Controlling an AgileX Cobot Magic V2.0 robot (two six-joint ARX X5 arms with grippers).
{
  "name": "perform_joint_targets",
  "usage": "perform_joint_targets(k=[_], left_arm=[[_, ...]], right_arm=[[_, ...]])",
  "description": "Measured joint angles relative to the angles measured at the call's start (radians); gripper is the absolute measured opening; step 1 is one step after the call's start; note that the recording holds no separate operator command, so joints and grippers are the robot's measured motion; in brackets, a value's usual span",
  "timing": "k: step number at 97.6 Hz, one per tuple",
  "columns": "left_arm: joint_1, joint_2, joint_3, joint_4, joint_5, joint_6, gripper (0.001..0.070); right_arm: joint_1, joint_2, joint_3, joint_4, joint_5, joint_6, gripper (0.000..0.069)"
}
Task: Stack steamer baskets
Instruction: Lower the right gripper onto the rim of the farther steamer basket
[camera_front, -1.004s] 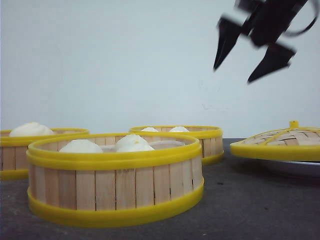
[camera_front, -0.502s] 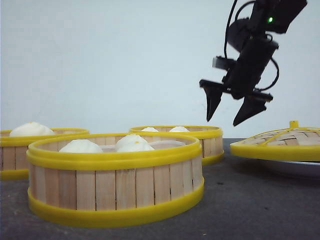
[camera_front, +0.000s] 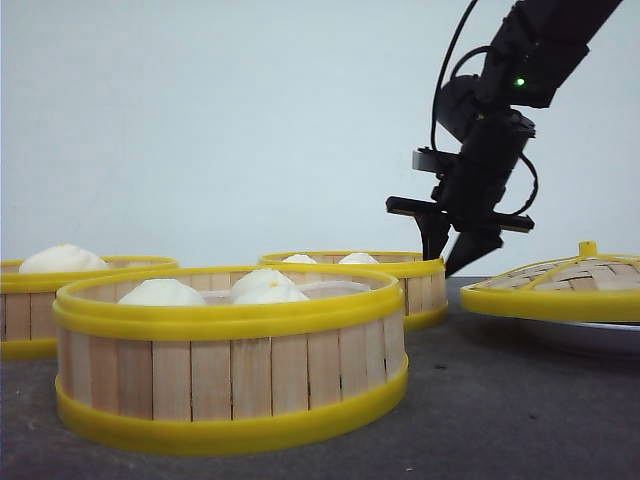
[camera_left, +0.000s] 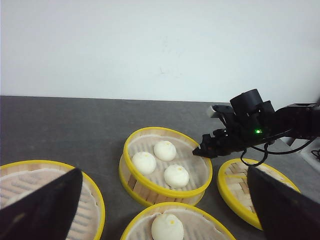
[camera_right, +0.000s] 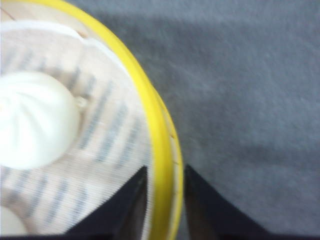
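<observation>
far steamer basket (camera_front: 395, 270) upright, right tool (camera_front: 452, 252) straddling rim

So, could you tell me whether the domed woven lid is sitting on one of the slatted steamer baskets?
No, the lid rests apart, right of the baskets.

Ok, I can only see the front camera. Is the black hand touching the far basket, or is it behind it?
Observer: The right hand straddles the far basket at its rim, one finger inside and one outside, closed on it.
Kid: How many buns are in there? I see two.
Observer: Three buns; the left wrist camera looks down into it.
Kid: Where's the other hand?
Observer: The left hand hovers open over the table, holding nothing.
</observation>
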Motion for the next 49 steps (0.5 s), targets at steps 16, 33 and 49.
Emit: perform_joint_targets(k=[16,33,49], left_arm=[[0.000,0.000,0.000,-0.009,0.000,0.000,0.0646],[0.000,0.000,0.000,-0.011,0.000,0.000,0.0646],[0.000,0.000,0.000,-0.034,0.000,0.000,0.0646]], right_arm=[[0.011,0.000,0.000,0.003,0.029,0.032,0.0056],[0.017,0.000,0.001,0.023,0.039,0.048,0.0036],[0.018,-0.001,0.045,-0.021,0.040,0.068,0.0036]])
